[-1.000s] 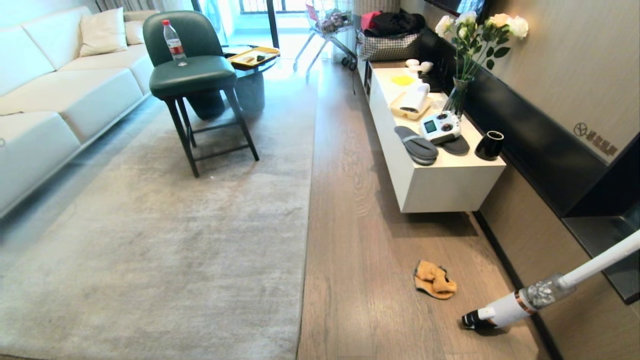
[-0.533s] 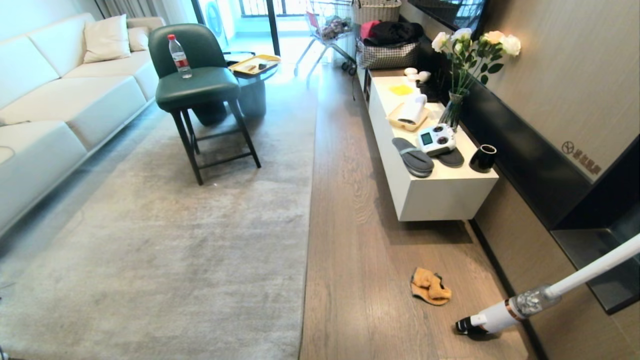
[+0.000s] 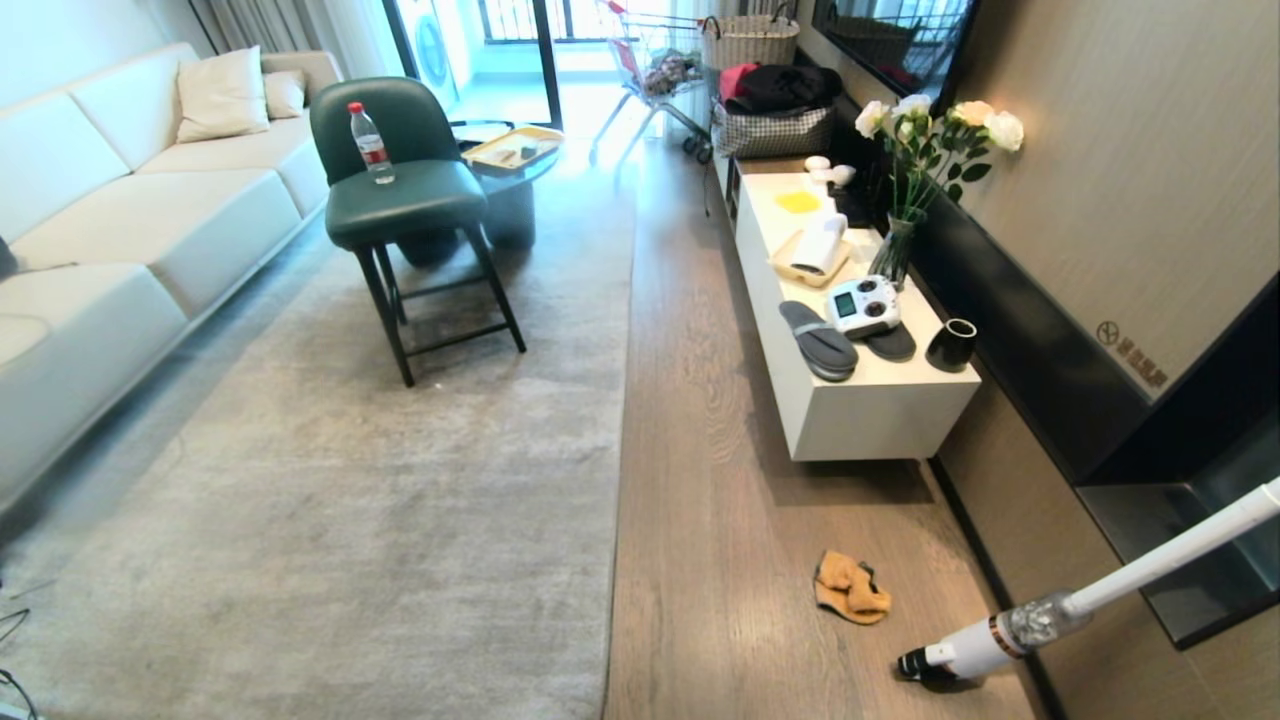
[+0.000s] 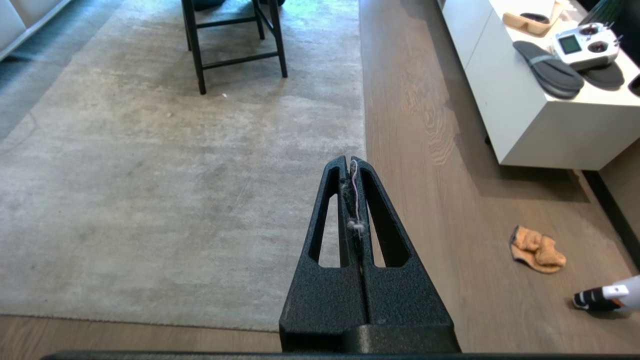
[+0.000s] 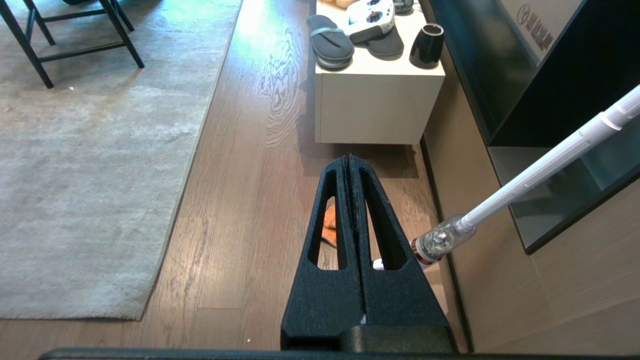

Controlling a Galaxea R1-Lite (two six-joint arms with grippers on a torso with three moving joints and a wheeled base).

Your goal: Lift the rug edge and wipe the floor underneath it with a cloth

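We hold both the left gripper (image 4: 352,161) and right gripper (image 5: 349,158) pressed together, empty; the cloth (image 3: 851,588) lies right of the rug edge (image 3: 616,480), ungrasped.

We count 1 rug (image 3: 330,480), 1 cloth (image 3: 850,590) on the floor (image 3: 720,480), 1 stick vacuum (image 3: 1010,630), 1 green chair (image 3: 405,190) carrying 1 bottle (image 3: 370,143), 1 sofa (image 3: 120,230) with 2 cushions (image 3: 222,92), and 1 white desk (image 3: 870,410) holding 2 slippers (image 3: 818,340), 1 remote controller (image 3: 865,305), 1 black cup (image 3: 950,345) and 1 vase of flowers (image 3: 893,250).
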